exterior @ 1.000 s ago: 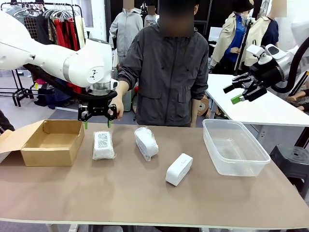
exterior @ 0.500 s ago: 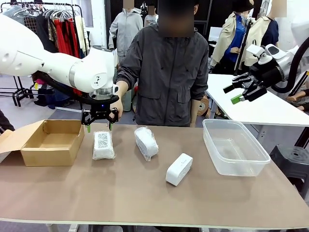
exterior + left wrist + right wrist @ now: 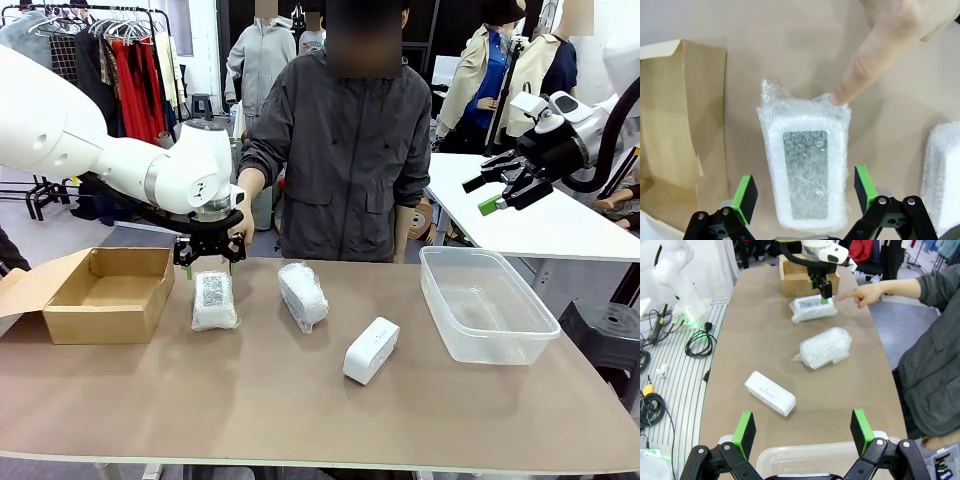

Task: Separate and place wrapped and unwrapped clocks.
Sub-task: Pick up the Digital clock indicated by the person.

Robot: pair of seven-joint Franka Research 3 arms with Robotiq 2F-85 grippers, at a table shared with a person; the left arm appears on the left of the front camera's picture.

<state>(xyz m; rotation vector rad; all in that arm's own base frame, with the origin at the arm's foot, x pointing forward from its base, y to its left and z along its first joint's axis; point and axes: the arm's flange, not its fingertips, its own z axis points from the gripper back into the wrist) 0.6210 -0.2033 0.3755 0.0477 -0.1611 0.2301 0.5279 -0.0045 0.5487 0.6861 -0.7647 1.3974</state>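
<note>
Two wrapped clocks lie on the brown table, the left one [image 3: 214,300] and another [image 3: 303,295] to its right. The unwrapped white clock [image 3: 371,350] sits nearer the front. My left gripper [image 3: 209,260] hangs open just above the left wrapped clock's far end. In the left wrist view its green fingertips [image 3: 745,192] straddle that wrapped clock [image 3: 805,175], and a person's finger [image 3: 855,80] touches its far end. My right gripper [image 3: 497,190] is open, high above the tub. The right wrist view takes in the bare clock [image 3: 770,393] and both wrapped clocks [image 3: 825,347] [image 3: 812,310].
An open cardboard box [image 3: 105,293] stands at the table's left end, close beside the left wrapped clock. A clear plastic tub [image 3: 488,305] stands at the right, holding nothing. The person stands at the far edge, one hand [image 3: 865,292] reaching toward my left gripper.
My left gripper has come down toward the left wrapped clock and shifted slightly right. The right arm and the clocks have not moved.
</note>
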